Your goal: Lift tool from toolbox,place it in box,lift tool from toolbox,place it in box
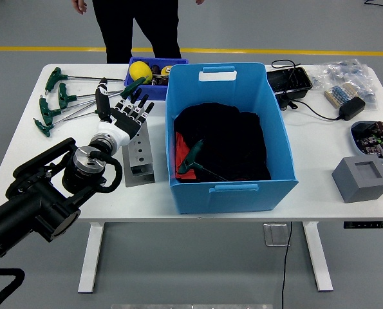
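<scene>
Since one tool already lies in the bin, this reads as the lift of the second.
Tool in box: green T-handle wrench (pixel 192 158) lies on the black cloth (pixel 233 138) in the big blue box (pixel 276 122), near its left wall. First placement looks done.
Second tool: green-handled piece (pixel 134 84) sticks out over the near left corner of the small blue toolbox (pixel 134 89), handle pointing toward the arm. Already picked, judging by how it rises with the hand.
Toolbox: at the desk's far edge, touching the box's left wall; yellow ball (pixel 140 71) inside it. Short carry to the drop.
Left hand (pixel 122 114): fingers spread wide, holding that handle between thumb and fingers. Open pose, yet the tool is grasped.
Metal block (pixel 140 153): sits under the wrist, just beside the box's left wall. Hand passes above it; contact cannot be told.
Spare wrenches (pixel 57 101): several green T-handles fanned at the desk's far left corner, outside the toolbox.
Right arm: not in view.
Person (pixel 136 26): stands at the far side, hands off the desk.
Right half of desk: black tray (pixel 290 81), charger with cable (pixel 349 109), grey foam block (pixel 363 178). Well apart from the work.
Risk: handle is held up by the left hand; a loose pinch could tip it back in.
</scene>
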Available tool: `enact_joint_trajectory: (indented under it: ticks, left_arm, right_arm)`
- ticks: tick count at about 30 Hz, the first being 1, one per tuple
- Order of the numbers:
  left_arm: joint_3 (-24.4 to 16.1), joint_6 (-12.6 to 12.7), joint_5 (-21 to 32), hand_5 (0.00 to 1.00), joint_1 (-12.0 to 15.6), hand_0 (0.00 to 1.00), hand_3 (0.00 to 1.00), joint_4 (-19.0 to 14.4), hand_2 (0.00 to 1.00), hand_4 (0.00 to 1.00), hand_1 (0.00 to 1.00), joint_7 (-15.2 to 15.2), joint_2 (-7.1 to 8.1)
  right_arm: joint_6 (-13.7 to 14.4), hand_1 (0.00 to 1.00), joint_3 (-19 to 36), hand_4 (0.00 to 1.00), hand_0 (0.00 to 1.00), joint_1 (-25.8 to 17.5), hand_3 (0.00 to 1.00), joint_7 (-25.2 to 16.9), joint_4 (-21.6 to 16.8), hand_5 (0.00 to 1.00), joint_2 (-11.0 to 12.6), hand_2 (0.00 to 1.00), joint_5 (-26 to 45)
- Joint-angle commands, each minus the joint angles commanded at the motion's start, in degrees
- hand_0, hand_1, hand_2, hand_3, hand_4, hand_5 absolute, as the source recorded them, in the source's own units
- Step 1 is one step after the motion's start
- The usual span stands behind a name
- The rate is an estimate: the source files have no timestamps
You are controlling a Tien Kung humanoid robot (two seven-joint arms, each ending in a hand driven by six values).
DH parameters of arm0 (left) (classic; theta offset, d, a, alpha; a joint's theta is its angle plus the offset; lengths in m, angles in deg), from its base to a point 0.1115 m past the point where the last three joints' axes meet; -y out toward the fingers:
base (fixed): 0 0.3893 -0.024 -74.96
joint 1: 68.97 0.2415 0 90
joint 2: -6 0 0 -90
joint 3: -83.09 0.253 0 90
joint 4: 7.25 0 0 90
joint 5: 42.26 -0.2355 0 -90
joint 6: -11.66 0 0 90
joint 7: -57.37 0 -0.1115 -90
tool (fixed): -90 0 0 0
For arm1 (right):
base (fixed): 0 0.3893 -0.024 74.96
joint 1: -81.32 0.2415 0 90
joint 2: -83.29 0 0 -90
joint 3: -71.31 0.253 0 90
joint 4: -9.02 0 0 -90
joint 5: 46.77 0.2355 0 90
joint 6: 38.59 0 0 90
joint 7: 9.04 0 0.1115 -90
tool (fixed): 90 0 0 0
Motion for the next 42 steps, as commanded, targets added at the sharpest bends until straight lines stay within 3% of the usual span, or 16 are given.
enact_joint_trajectory:
  ticks: [28,37,42]
  left_arm:
    - [-3.2,1.8,-1.3,0.810,0.0,0.664,0.742,-10.5,0.784,0.802,0.710,-0.9,2.39]
    - [-4.6,2.1,-1.6,0.805,-0.3,0.664,0.740,-13.2,0.782,0.797,0.711,-1.1,2.80]
    - [-4.9,2.4,-1.9,0.802,-0.7,0.664,0.740,-16.4,0.783,0.795,0.711,-1.1,2.73]
  right_arm:
    - [-0.1,0.652,-1.0,0.766,0.679,-1.0,0.565,0.0,0.0,0.698,-0.2,0.721,0.4]
    - [-0.1,0.653,-1.0,0.766,0.680,-1.1,0.565,-0.1,0.0,0.698,-0.2,0.721,0.5]
    - [-0.1,0.653,-0.5,0.766,0.681,-0.8,0.565,0.0,0.0,0.698,-0.1,0.721,0.3]
